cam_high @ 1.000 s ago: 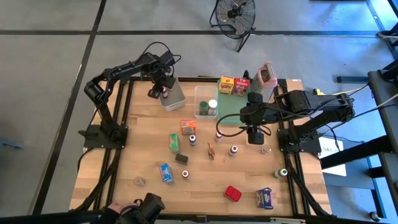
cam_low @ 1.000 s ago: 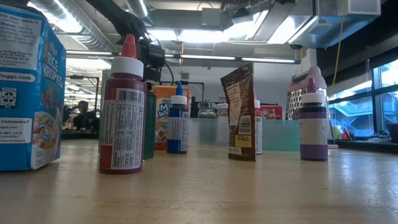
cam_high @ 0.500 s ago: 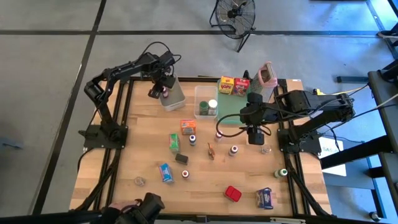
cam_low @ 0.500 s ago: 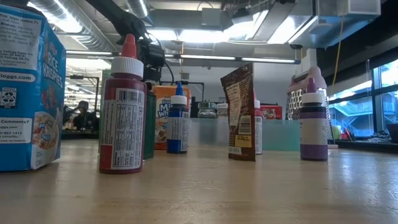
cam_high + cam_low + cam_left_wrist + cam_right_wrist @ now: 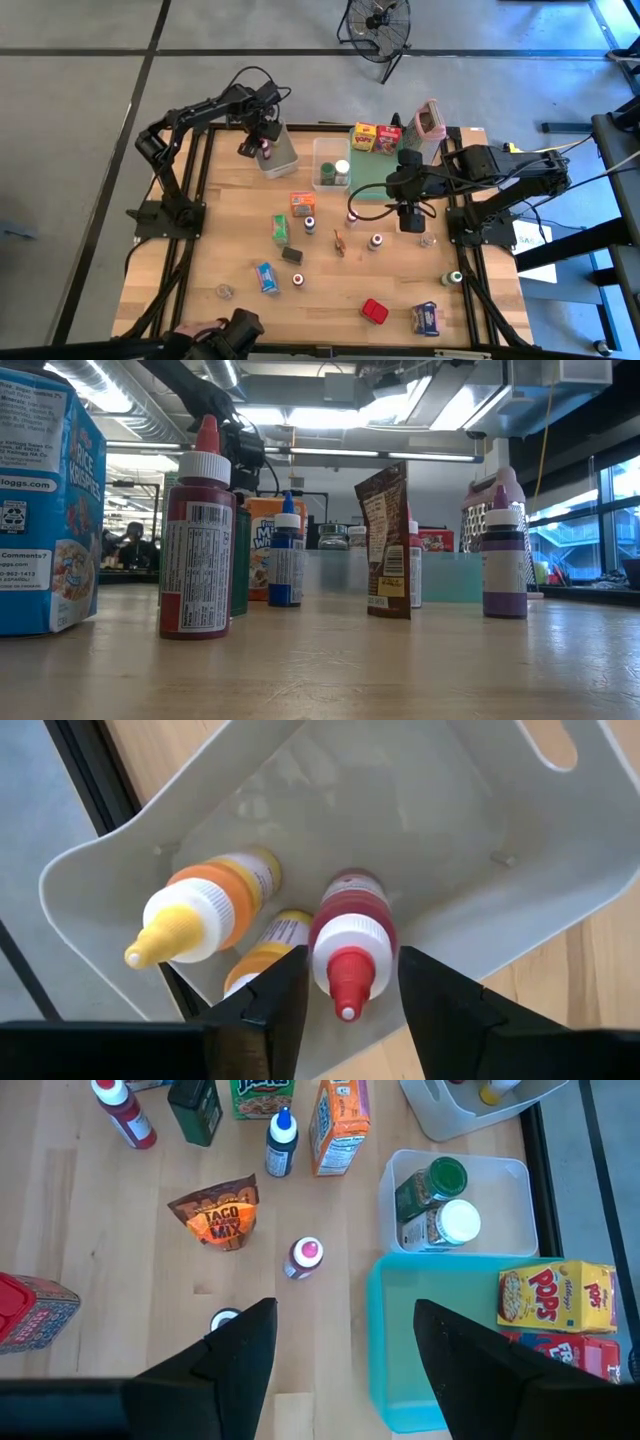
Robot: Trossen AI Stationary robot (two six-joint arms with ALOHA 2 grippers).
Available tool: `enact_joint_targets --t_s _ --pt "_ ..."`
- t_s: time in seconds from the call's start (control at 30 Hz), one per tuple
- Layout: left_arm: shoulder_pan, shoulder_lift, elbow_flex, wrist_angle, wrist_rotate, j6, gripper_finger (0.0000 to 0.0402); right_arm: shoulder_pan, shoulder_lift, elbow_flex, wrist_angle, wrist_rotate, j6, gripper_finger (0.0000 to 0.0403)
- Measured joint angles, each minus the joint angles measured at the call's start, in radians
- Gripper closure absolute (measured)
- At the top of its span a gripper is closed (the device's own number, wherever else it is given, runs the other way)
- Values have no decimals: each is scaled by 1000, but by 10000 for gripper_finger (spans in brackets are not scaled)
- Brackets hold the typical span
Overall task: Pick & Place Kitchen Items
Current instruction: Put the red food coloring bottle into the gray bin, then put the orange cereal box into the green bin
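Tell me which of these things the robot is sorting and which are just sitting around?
Job items:
- red-capped bottle between left tool fingers
- yellow-capped bottle
- taco mix packet
- Pops box

Just there:
- grey bin
- teal tray
- fan

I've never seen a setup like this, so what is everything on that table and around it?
Grey bin: one, back left; holds two yellow-capped bottles and a red-capped bottle.
Clear bin: one, back centre; two jars.
Teal tray: one; yellow and red cereal boxes on it.
Loose bottles, boxes, packets: over a dozen, mixed colours, mid-table.
Fan: one, black, on the floor.
Left gripper: over the grey bin, around the red-capped bottle.
Right gripper: open, mid-table.
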Motion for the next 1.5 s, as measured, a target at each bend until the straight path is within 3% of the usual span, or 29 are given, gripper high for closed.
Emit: enact_joint_targets --t_s 0.4,0.73,0.87,1.13,1.5 --pt "0 -16 0 -2 -104 2 249 0 0 0 0 0 -3 164" --pt "-26 -142 0 -7 -91 89 253 -1 0 0 16 1 -9 164" --pt "-43 -237 0 -8 36 110 255 -1 0 0 20 1 -10 164" --pt "-54 -430 0 -2 469 43 257 -2 0 0 55 4 -16 164" --pt "-86 -562 0 7 708 -25 265 -8 1 0 142 3 -21 165"
